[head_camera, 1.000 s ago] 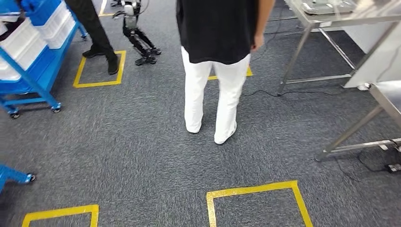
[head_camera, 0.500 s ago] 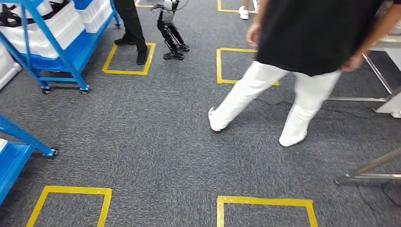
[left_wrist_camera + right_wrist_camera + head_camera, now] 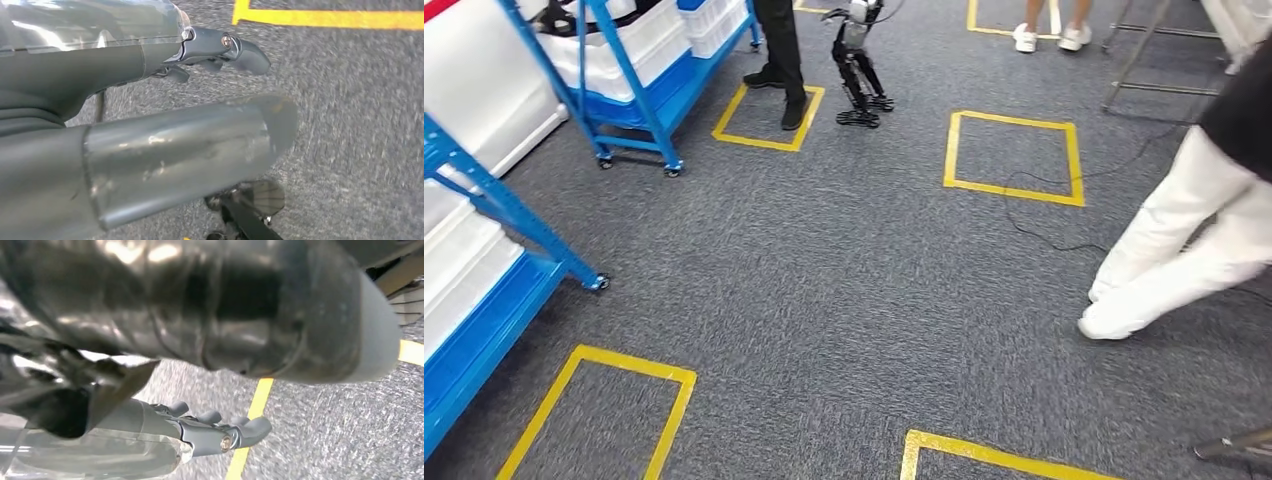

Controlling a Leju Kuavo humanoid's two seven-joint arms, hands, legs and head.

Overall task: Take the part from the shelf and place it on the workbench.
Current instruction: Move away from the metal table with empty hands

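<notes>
1. My left hand [image 3: 220,47] hangs at my side over grey carpet, fingers loosely apart, nothing in it.
2. My right hand [image 3: 220,432] hangs the same way, fingers apart and bare, a yellow tape line [image 3: 248,435] on the floor beneath it.
3. From my head view, a blue shelf [image 3: 484,270] with white bins stands at my near left, and a second blue shelf [image 3: 639,85] on wheels further off holds more white bins [image 3: 614,55].
4. I cannot make out the part itself; I judge it lies in one of those bins, too small or hidden to tell.
5. A person in white trousers [image 3: 1174,240] walks at my right.
6. As I judge it, nothing is done yet: reaching a shelf, picking, carrying and placing all remain.
</notes>
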